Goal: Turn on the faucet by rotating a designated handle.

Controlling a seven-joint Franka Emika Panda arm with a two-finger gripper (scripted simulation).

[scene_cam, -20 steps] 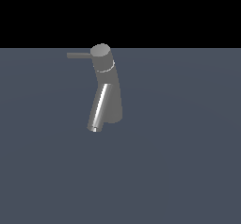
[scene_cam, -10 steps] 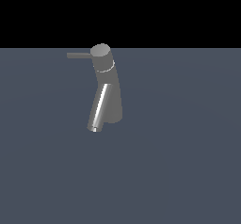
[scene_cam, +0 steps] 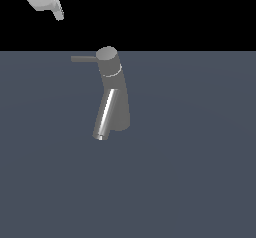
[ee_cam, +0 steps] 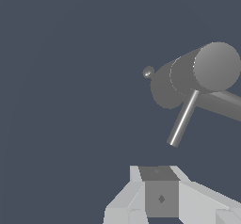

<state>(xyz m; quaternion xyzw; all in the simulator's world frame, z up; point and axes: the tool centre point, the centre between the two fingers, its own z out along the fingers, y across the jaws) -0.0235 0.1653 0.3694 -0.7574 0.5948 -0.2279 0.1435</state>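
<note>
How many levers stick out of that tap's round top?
1. The handle pokes sideways from the faucet cap, toward the exterior view's left. The thicker slanted spout lower down isn't a lever. A far-side one could be hidden.

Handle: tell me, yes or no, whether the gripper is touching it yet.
No. In the exterior view the gripper hangs high above the handle, with clear space between them.

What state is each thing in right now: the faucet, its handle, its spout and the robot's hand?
Dark grey tapered metallic faucet: upright on the grey surface, untouched.
Thin straight grey rod handle: level, sticking out sideways from the round cap toward the exterior view's left, not gripped.
Shiny slanted cylindrical spout: angled down, no water visible.
Pale grey hand: above the handle, well apart from it, holding nothing; open or shut cannot be told.
</note>
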